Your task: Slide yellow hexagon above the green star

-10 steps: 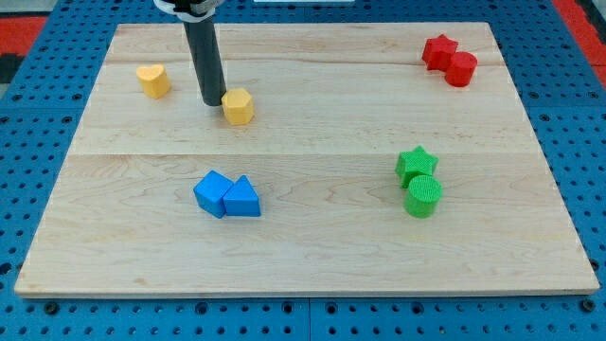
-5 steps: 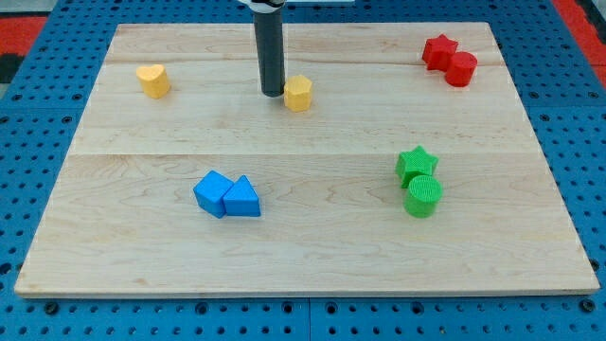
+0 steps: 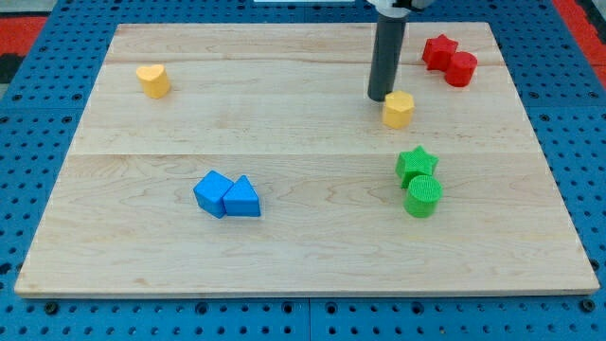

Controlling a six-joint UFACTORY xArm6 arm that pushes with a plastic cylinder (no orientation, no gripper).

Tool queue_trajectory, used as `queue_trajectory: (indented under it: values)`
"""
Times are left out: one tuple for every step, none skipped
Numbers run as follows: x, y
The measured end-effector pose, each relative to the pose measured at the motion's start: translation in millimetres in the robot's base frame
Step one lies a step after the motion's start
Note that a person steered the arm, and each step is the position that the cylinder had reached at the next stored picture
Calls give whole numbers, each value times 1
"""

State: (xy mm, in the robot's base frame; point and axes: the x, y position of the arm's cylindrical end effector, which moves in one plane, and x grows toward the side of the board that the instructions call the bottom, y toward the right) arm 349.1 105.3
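Observation:
The yellow hexagon (image 3: 399, 109) lies on the wooden board (image 3: 303, 237) at the view's upper right, a short way above the green star (image 3: 416, 164). My tip (image 3: 380, 98) touches the hexagon's upper left side. The dark rod rises from there out of the view's top. The green star sits against a green cylinder (image 3: 422, 196) just below it.
A yellow heart (image 3: 152, 80) lies at the upper left. A blue cube (image 3: 213, 192) and blue triangle (image 3: 242, 198) sit together at lower left. A red star (image 3: 438, 51) and red cylinder (image 3: 461, 68) sit at the upper right, close to the rod.
My tip has pushed the yellow hexagon a long way to the view's right, from left of centre to just above the green star. No other block has moved.

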Motion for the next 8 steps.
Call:
queue_trajectory:
  values:
    - [19, 10]
    - [27, 31]
    - [27, 61]
    - [36, 77]
    - [49, 84]
    - [41, 84]
    - [38, 84]
    - [47, 84]
